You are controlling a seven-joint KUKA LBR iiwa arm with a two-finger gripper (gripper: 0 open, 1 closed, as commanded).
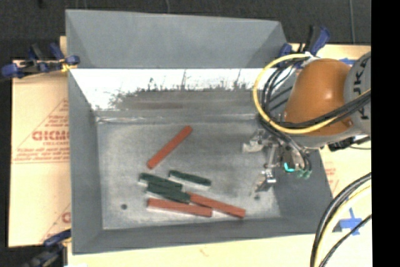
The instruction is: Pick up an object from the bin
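Note:
My gripper (267,179) hangs over the right side of the bin floor, under the orange wrist cover, with nothing seen between its fingers. To its lower left lie two long red-brown sticks (215,204), side by side near the front wall. Dark green sticks (164,186) rest just behind them, one short green piece (189,178) a little higher. A single red-brown stick (169,147) lies diagonally farther up and to the left.
A tiny dark speck (124,207) sits on the floor at the front left. The arm with its looped cables reaches in over the bin's right rim.

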